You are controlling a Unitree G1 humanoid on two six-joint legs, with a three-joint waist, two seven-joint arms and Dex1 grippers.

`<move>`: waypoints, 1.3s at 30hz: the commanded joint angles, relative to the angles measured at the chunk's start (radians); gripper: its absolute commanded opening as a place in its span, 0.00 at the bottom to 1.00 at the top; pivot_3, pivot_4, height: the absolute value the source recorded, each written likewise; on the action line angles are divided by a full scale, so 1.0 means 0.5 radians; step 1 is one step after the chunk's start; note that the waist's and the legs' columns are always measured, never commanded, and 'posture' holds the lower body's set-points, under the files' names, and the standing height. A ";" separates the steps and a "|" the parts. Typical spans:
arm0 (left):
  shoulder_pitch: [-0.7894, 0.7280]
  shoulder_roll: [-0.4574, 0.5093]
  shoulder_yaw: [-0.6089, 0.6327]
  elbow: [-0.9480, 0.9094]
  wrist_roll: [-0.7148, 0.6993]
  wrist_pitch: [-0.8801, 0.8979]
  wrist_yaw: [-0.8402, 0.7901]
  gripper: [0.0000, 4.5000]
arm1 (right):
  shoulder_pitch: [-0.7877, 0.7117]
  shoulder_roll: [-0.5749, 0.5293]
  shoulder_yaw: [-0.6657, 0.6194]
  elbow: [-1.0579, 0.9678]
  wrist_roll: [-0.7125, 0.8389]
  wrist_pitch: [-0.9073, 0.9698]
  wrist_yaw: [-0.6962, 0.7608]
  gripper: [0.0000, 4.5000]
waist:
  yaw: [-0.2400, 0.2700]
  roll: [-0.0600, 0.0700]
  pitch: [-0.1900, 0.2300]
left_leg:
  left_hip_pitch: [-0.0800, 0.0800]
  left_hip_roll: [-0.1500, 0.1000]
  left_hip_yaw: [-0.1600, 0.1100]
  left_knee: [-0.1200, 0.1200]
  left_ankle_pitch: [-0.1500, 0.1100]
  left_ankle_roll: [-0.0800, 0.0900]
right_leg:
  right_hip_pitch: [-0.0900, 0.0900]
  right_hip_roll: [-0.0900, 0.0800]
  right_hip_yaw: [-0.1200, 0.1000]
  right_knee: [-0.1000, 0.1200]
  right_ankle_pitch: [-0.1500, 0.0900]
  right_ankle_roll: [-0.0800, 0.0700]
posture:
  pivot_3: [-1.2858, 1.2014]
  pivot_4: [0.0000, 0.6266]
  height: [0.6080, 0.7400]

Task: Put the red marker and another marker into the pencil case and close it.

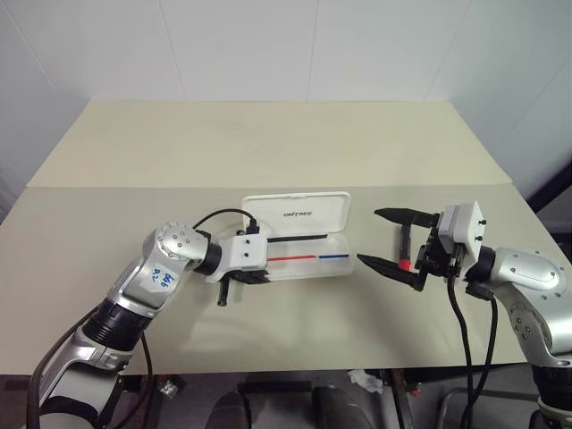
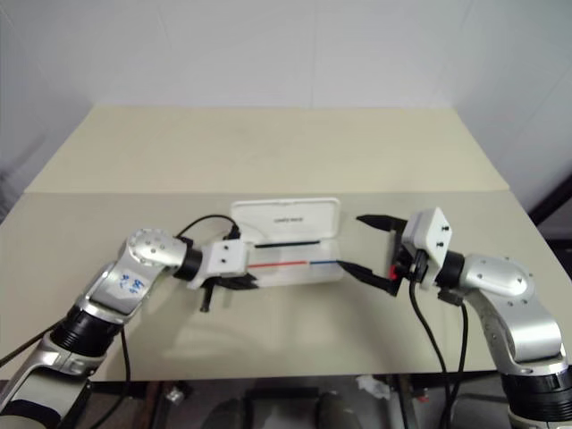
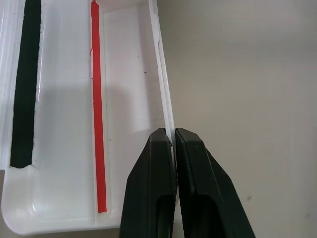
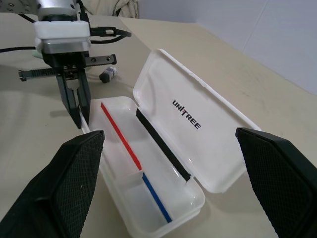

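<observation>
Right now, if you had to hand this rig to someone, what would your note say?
Left gripper: shut, pinching the near wall of the pencil case at its left end.
Right gripper: open, holding nothing, hovering just off the case's right end.
Case: on the table, lid fully open and laid back.
Done: case opened.
Unclear: a black strip lies along the hinge side; I cannot tell whether it is a marker.
Left: put the red marker and another marker inside, then close the lid.
</observation>
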 commanded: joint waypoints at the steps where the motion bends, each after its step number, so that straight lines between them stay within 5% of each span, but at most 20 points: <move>1: 0.007 0.016 0.010 -0.095 -0.034 -0.008 0.015 0.00 | 0.002 -0.023 -0.074 -0.069 0.014 -0.019 -0.013 1.00 | 0.000 0.000 0.000 | 0.000 0.000 0.000 0.000 0.000 0.000 | 0.000 0.000 0.000 0.000 0.000 0.000 | 0.52 0.24 1.00; 20: 0.084 0.049 -0.115 -0.284 -0.030 0.321 0.069 0.00 | -0.025 0.000 -0.048 -0.092 0.016 -0.008 -0.054 1.00 | -0.001 0.000 0.000 | 0.000 0.000 0.000 0.000 0.000 0.000 | 0.000 0.000 0.000 0.000 0.000 0.000 | 0.52 0.24 1.00; 26: 0.034 -0.014 -0.110 -0.308 -0.094 0.356 0.087 0.38 | -0.046 0.010 -0.034 -0.080 0.011 -0.015 -0.067 1.00 | -0.001 0.000 0.000 | 0.000 0.000 0.000 0.001 0.000 0.000 | 0.000 0.000 0.000 0.001 0.000 0.000 | 0.52 0.24 1.00; 36: -0.036 -0.020 0.041 -0.300 -0.255 0.322 0.110 0.38 | -0.103 0.041 0.004 -0.064 0.034 0.041 -0.093 1.00 | -0.001 0.000 0.000 | 0.000 0.000 -0.001 0.001 0.000 0.000 | 0.000 0.000 0.000 0.001 0.000 0.000 | 0.52 0.24 1.00; 39: -0.067 -0.004 0.143 -0.319 -0.436 0.429 0.034 0.52 | -0.146 0.001 -0.005 -0.089 0.091 0.306 -0.209 1.00 | -0.001 0.000 0.000 | 0.000 0.000 -0.001 0.002 0.000 0.000 | 0.000 0.000 0.000 0.002 0.000 0.000 | 0.52 0.24 1.00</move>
